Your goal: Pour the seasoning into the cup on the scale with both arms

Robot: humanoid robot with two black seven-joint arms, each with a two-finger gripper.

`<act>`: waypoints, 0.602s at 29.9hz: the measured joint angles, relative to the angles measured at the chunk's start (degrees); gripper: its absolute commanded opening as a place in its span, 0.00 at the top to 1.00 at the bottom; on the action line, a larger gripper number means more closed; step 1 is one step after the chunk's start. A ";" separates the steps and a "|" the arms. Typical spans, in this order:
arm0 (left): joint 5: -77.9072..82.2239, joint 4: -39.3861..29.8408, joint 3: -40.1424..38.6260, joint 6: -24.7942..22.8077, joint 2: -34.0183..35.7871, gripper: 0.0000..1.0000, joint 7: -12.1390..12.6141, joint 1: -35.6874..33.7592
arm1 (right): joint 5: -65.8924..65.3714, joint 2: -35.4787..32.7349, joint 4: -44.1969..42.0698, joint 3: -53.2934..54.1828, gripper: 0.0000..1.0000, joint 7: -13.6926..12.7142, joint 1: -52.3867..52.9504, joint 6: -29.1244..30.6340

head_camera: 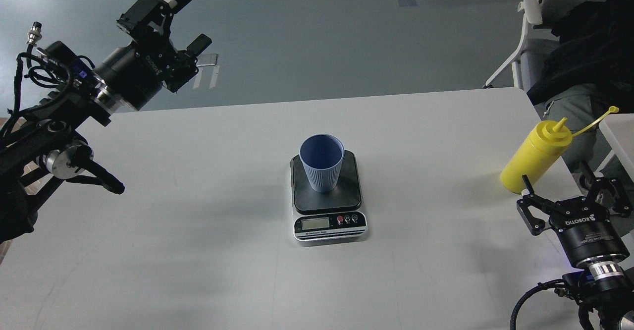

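The light blue ribbed cup (pixel 322 162) stands upright on the dark plate of the small scale (pixel 328 206) at the middle of the white table. The yellow squeeze bottle (pixel 536 157) stands upright near the table's right edge, its cap strap sticking out to the right. My right gripper (pixel 557 179) is open and empty, just in front of the bottle's base and apart from it. My left gripper (pixel 191 19) is open and empty, raised above the far left of the table.
The white table (pixel 198 231) ends at a far edge (pixel 297 103) with grey floor beyond. An office chair (pixel 540 27) with a dark garment and a seated person's leg are at the far right. A second white surface (pixel 619 137) stands beyond a gap from the right edge.
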 measured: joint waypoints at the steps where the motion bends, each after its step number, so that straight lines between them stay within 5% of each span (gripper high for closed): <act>1: 0.01 0.02 0.00 0.00 -0.03 0.02 0.00 0.00 | -0.02 0.00 1.21 0.49 0.01 0.00 -0.30 0.00; 18: -0.21 0.05 -1.78 -0.08 0.06 0.02 0.00 -0.14 | -0.40 -14.29 9.27 7.32 0.00 0.74 8.64 0.00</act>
